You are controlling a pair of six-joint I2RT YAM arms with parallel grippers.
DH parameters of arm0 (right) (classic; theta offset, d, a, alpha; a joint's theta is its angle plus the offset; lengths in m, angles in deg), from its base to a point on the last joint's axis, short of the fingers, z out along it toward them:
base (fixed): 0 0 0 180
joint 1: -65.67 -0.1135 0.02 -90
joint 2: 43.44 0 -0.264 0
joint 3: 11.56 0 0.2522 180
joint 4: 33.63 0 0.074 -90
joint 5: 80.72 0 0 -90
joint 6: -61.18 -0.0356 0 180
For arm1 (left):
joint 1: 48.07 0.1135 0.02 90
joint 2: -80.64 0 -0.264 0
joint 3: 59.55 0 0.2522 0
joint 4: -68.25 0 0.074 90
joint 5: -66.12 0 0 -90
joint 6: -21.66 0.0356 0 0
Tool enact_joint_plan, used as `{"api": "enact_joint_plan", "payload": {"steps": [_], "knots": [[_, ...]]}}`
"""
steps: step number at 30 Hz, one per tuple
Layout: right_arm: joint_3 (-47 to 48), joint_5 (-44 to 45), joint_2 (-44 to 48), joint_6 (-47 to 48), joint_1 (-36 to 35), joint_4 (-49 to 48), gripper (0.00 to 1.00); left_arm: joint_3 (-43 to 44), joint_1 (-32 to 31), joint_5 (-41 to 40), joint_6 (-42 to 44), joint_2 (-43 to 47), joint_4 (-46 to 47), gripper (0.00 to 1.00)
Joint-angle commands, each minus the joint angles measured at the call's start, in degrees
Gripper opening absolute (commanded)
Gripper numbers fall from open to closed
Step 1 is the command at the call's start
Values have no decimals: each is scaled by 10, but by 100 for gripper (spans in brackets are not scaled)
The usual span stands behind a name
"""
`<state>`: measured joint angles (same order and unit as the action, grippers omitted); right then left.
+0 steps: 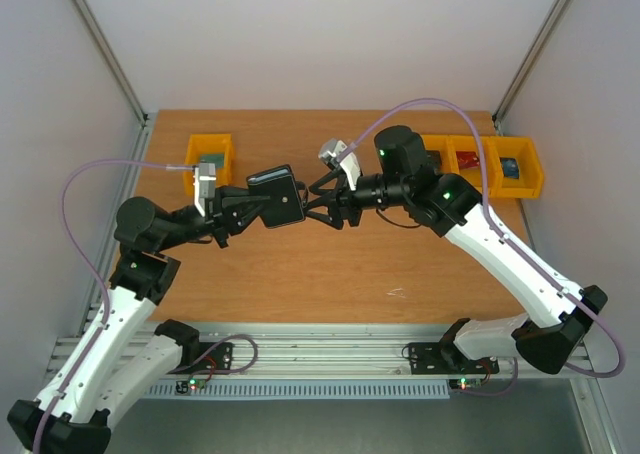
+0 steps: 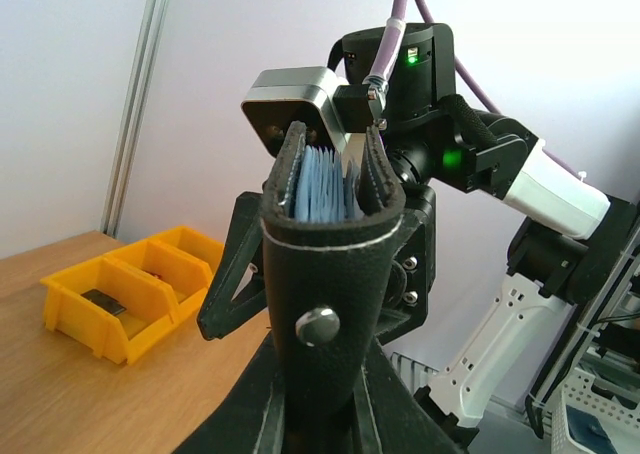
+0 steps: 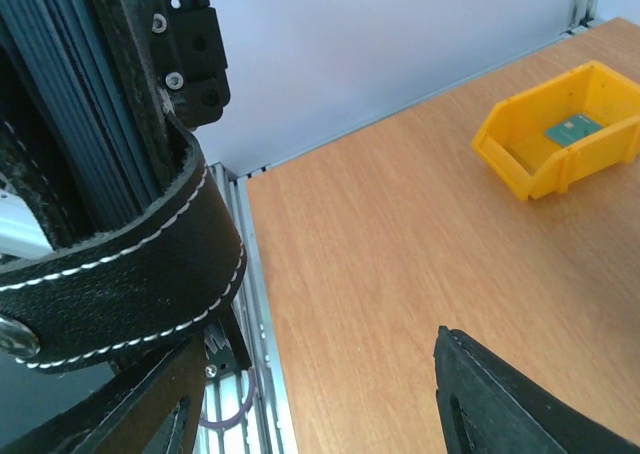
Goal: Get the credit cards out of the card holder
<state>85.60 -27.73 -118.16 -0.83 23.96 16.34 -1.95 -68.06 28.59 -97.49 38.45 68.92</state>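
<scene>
Surface: a rectangular orange-brown wooden surface, enclosed by plain pale walls. Grey metal frame posts rise from the far corners. A ribbed aluminium rail runs along the near edge and carries both arm bases.

Fixtures: one open yellow plastic bin stands at the far left corner, with a flat greenish item lying in it. A row of three yellow plastic bins stands at the far right corner. One of them holds a red item and the end one a blue-green item.

Task item: we find the small black folding leather card holder held in the air above the middle of the surface, nearer the far edge than the near one. Its white-stitched closing strap and metal stud face the left wrist camera. Its upper end gapes, showing blue-grey pockets. We cannot make out any credit cards among them.

Left pincer: clamped on the card holder at its lower end.

Right pincer: fingers spread apart, just beside the open end of the card holder. We cannot tell whether a finger touches the leather.
</scene>
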Motion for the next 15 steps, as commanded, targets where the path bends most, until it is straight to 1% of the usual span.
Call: {"api": "enact_joint_plan", "payload": {"steps": [1,6,9,10,11,12,13,14,15], "knots": [[25,-40,-10,-5,-2,-43,63,16,-1,12,-6,4,46,0],[53,-63,-40,-18,-3,-45,68,15,-2,12,-4,8,43,0],[59,-111,-47,-27,-2,-62,73,13,-2,9,0,10,40,0],[60,-130,-49,-29,-3,-67,75,11,-2,6,-2,9,40,0],[63,-148,-51,-32,-3,-68,80,9,-2,5,-3,9,41,0],[68,-161,-54,-35,-3,-64,86,8,-2,3,-6,8,42,0],[74,-173,-57,-37,-3,-57,94,7,-2,2,-8,8,43,0],[79,-180,-60,-39,-4,-50,96,6,-2,1,-9,8,42,0],[81,-186,-61,-42,-6,-47,96,5,-2,1,-10,8,42,0]]}}
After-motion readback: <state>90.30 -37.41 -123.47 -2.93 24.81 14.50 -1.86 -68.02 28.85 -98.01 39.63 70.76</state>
